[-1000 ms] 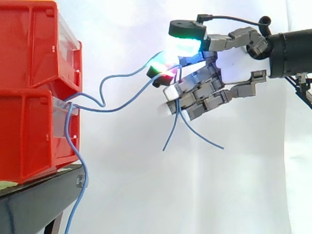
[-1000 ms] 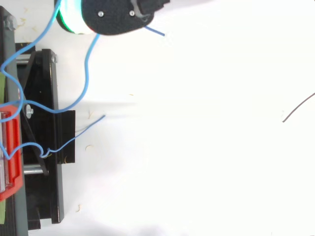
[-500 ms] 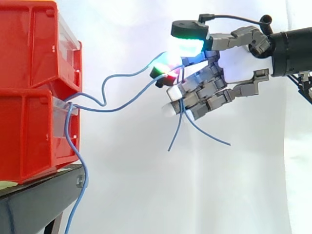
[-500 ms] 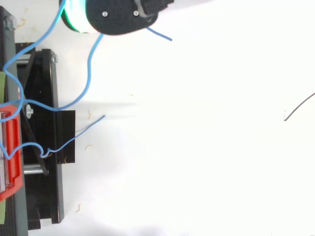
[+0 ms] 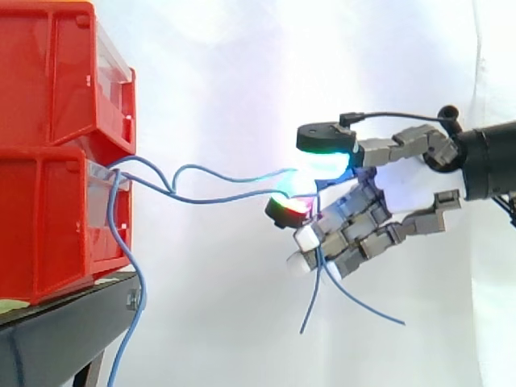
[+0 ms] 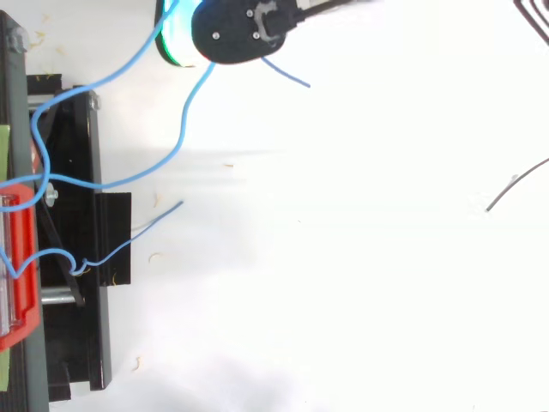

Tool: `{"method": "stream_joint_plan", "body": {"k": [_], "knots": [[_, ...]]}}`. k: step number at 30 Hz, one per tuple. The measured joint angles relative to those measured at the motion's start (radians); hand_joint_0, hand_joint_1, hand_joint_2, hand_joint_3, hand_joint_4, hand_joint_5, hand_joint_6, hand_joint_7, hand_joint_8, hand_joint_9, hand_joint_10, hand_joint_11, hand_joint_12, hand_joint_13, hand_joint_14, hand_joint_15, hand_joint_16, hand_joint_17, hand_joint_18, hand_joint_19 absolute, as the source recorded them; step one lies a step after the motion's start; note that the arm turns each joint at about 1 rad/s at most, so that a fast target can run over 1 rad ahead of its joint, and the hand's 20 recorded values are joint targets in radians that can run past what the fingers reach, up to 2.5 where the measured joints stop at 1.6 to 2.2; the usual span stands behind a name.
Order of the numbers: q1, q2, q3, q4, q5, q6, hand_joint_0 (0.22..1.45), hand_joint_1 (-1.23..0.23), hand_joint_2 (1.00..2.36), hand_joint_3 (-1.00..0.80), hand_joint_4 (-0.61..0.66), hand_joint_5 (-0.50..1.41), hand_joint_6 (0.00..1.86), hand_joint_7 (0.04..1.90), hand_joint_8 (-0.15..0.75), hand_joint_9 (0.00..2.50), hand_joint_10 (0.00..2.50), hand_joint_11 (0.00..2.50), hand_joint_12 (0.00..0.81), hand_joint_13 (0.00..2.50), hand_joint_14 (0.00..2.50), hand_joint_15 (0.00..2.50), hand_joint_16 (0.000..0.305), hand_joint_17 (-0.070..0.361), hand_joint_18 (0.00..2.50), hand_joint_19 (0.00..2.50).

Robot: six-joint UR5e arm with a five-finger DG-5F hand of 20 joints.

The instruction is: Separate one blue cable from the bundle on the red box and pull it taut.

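I've got two blue cables running from the front of the red bins on the left across to the hand at mid-right of the side view. Neither is straight: both show a wave close to the bins. The hand is clamped on them, with the cyan-green pad on top and the red-glowing pad underneath pinching the pair, and the other fingers curled in below. The loose ends dangle under the fingers. The hand hangs in mid-air, well apart from the bins, with the arm coming in level from the right edge.

There's plenty of open room: the white curtain behind, and nothing under or to the right of the hand.

A third blue cable drops from the lower bin past the corner of the black stand. In the top view, one more blue strand trails off the stand at lower left, and a thin dark wire lies near the right edge, well apart from everything.
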Motion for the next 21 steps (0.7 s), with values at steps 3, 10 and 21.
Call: {"method": "stream_joint_plan", "body": {"k": [3,10,21], "knots": [[0.0,0.0,-0.026,0.024,0.002,0.075,0.61,-0.69,1.01,-0.25,0.05,-0.08,0.93,0.75,0.236,0.84,0.01,0.43,0.348,0.57,0.01,0.34,0.045,0.101,0.49,0.51],[-0.006,0.0,-0.041,0.025,0.001,0.253,0.61,-0.69,1.01,-0.25,0.05,-0.08,0.93,0.76,0.233,0.84,0.01,0.44,0.348,0.57,0.01,0.33,0.045,0.101,0.49,0.51],[-0.006,-0.02,-0.043,0.004,0.011,0.384,0.61,-0.69,1.01,-0.27,0.05,-0.08,0.92,0.76,0.234,0.84,0.01,0.42,0.349,0.57,0.01,0.33,0.045,0.101,0.49,0.51]]}}
